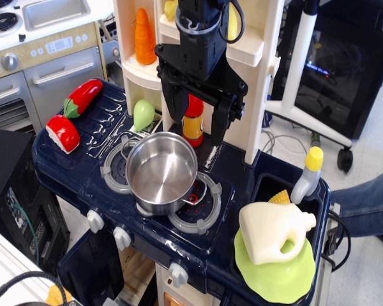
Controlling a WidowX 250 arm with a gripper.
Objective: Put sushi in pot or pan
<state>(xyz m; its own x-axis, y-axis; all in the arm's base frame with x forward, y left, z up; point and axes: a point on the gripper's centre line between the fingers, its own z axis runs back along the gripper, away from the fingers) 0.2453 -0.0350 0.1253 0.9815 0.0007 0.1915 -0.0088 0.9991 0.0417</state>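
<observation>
The fingers hang spread and empty behind the pot. The sushi sits well apart, near the table's edge; a clumsy nudge could tip it off.

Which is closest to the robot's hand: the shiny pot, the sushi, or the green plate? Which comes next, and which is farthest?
From the hand, going by the picture:
1. The pot, just below it on the stove burners.
2. The sushi, at the counter's far left edge.
3. The green plate, at the front right, under the cream jug.
</observation>
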